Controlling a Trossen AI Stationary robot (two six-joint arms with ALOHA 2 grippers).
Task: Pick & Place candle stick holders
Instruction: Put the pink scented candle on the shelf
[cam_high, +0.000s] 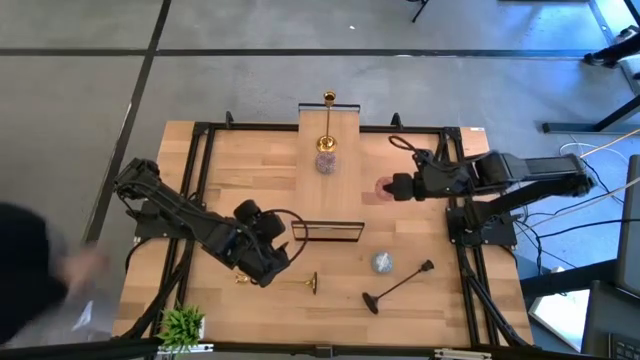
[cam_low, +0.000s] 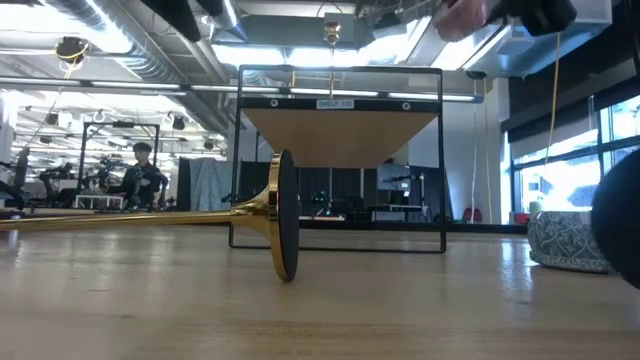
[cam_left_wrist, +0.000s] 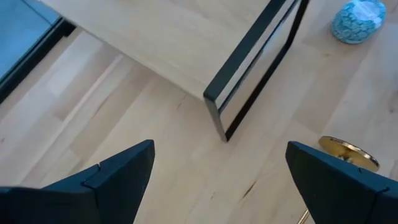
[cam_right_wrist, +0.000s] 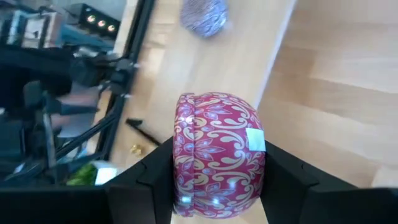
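My right gripper (cam_high: 385, 187) is shut on a pink cup with a cream swirl pattern (cam_right_wrist: 219, 155), held above the table's right half, right of the wooden plank. My left gripper (cam_high: 268, 262) hangs open over the near left. Just nearside of it a gold candle stick holder (cam_high: 290, 282) lies on its side, resting on its base's rim (cam_low: 285, 215). A blue cup (cam_high: 382, 263) and a long black holder (cam_high: 398, 286) lie at the near right. One gold holder stands on the plank, beside a purplish cup (cam_high: 325, 162). My right gripper pinches the pink cup by its rounded side wall (cam_right_wrist: 181, 168) between its two fingers (cam_right_wrist: 152, 180). The fingers come slanting down from the table's right side. The cup is lifted clear of the table.
A light wooden plank on a black frame (cam_high: 327, 232) runs from the far edge to the table's middle. A small green potted plant (cam_high: 183, 325) stands at the near left corner. A blurred person (cam_high: 30, 270) is beside the table's left edge.
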